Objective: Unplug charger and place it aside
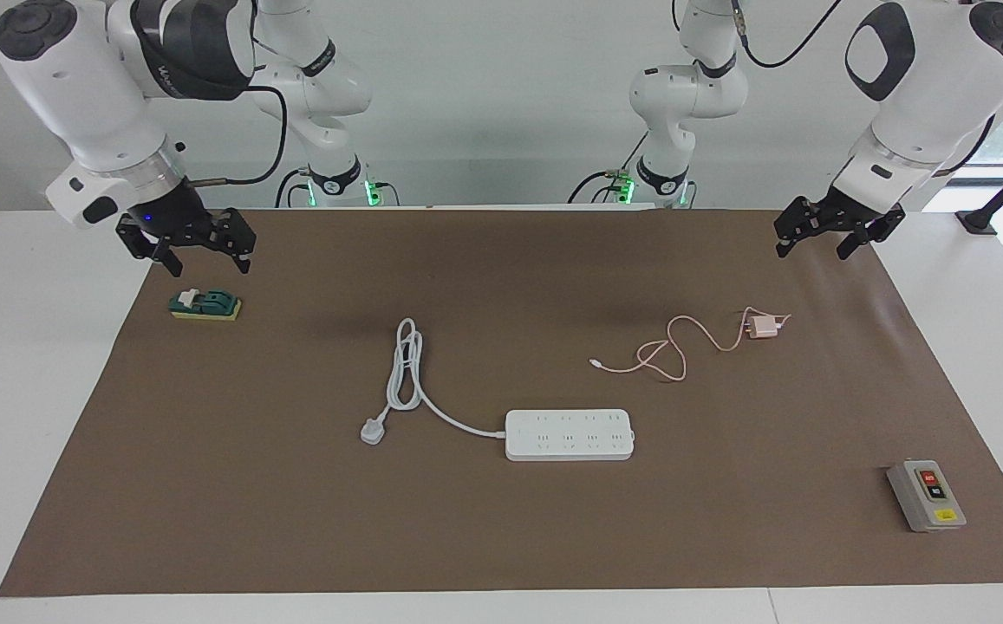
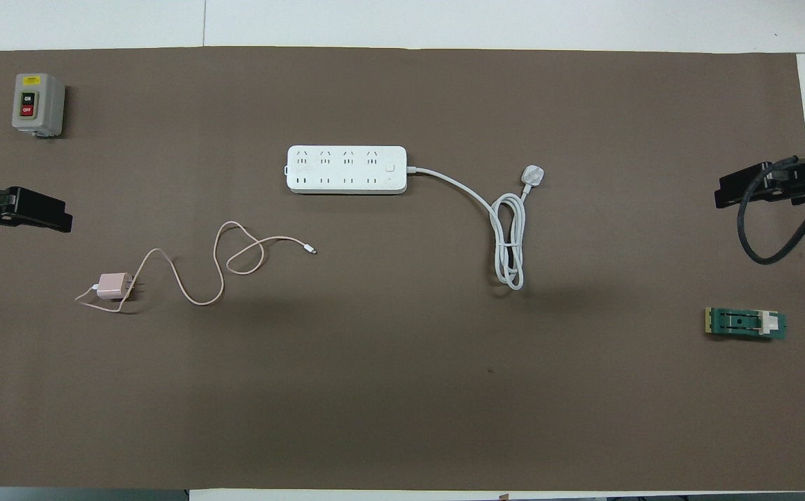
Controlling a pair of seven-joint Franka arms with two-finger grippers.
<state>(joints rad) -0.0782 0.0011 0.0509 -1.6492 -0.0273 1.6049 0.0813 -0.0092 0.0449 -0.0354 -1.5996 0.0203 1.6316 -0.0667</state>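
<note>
The charger [image 1: 761,327] [image 2: 113,286], a small pale pink cube, lies loose on the brown mat toward the left arm's end, its thin pink cable [image 1: 670,347] [image 2: 221,268] curling toward the middle. It is not plugged into the white power strip [image 1: 569,434] [image 2: 346,169], which lies farther from the robots. My left gripper [image 1: 813,249] [image 2: 61,221] hangs open and empty over the mat's edge, above and apart from the charger. My right gripper [image 1: 211,264] [image 2: 722,198] hangs open and empty over the mat's edge at the right arm's end.
The strip's thick white cord ends in a three-pin plug [image 1: 372,431] [image 2: 533,174]. A green block [image 1: 205,304] [image 2: 745,323] lies under the right gripper's area. A grey on/off switch box [image 1: 926,495] [image 2: 38,104] stands at the mat's corner farthest from the robots, at the left arm's end.
</note>
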